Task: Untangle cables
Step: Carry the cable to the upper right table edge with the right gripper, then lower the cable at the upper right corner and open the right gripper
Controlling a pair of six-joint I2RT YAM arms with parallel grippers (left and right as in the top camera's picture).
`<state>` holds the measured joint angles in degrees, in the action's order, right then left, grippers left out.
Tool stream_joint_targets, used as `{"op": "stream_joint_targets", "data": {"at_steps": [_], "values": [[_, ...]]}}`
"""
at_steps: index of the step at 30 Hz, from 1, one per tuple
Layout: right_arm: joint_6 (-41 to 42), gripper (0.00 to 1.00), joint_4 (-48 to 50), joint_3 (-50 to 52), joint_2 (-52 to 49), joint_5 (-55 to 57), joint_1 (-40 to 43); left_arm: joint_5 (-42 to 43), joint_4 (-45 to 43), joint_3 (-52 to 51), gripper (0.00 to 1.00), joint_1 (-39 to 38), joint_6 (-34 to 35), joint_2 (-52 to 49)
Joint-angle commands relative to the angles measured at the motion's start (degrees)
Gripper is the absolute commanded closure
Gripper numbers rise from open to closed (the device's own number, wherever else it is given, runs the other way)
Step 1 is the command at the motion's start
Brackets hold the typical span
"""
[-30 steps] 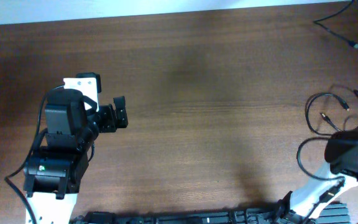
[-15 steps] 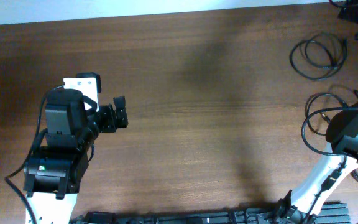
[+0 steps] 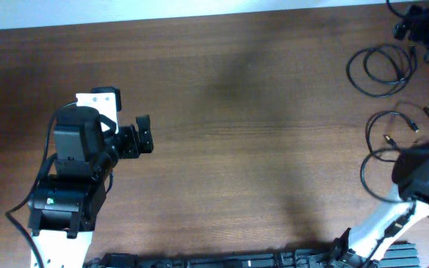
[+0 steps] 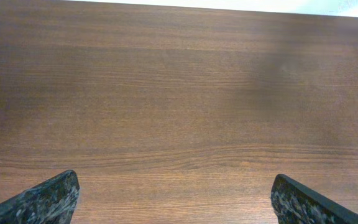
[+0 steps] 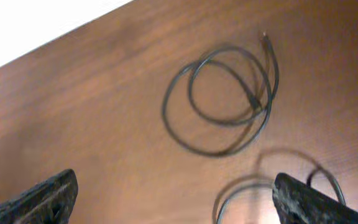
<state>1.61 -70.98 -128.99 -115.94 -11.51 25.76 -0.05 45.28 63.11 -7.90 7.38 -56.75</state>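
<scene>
Thin black cables lie at the table's right end. One coiled cable (image 3: 371,63) rests near the far right corner, and it also shows in the right wrist view as a double loop (image 5: 166,115). A second looped cable (image 3: 369,138) with small plugs lies nearer, partly under the right arm. My right gripper (image 3: 406,22) hovers over the far right corner, above the coil; it is open (image 5: 176,205) and holds nothing. At the left, my left gripper (image 3: 143,135) stands open (image 4: 176,202) over bare wood, far from the cables.
The right arm's elbow (image 3: 423,175) hangs over the nearer loops. The far table edge (image 5: 55,37) runs just beyond the coil. A dark rail (image 3: 237,260) lines the front edge.
My right arm swung toward the far right corner and its gripper opened. A cable that hung from the gripper now lies as a loose coil. The left arm has not moved.
</scene>
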Motion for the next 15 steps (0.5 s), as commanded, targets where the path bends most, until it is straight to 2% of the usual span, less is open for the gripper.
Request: {"op": "stream_joint_targets", "data": {"at_steps": [1, 5, 12, 15], "values": [[0.4, 0.01, -4.8, -0.5, 7.7, -2.0, 0.0, -0.4, -0.1, 0.4, 0.01, 0.3, 0.7, 0.1], [0.4, 0.01, -10.9, -0.5, 12.2, -2.2, 0.0, -0.4, -0.1, 0.4, 0.01, 0.3, 0.7, 0.1], [0.4, 0.01, -20.6, -0.5, 15.7, -17.5, -1.9, -0.4, -0.1, 0.4, 0.01, 0.3, 0.7, 0.1], [0.4, 0.01, -23.8, -0.4, 15.3, -18.3, -3.4, -0.4, -0.1, 0.4, 0.01, 0.3, 0.7, 0.1]]}}
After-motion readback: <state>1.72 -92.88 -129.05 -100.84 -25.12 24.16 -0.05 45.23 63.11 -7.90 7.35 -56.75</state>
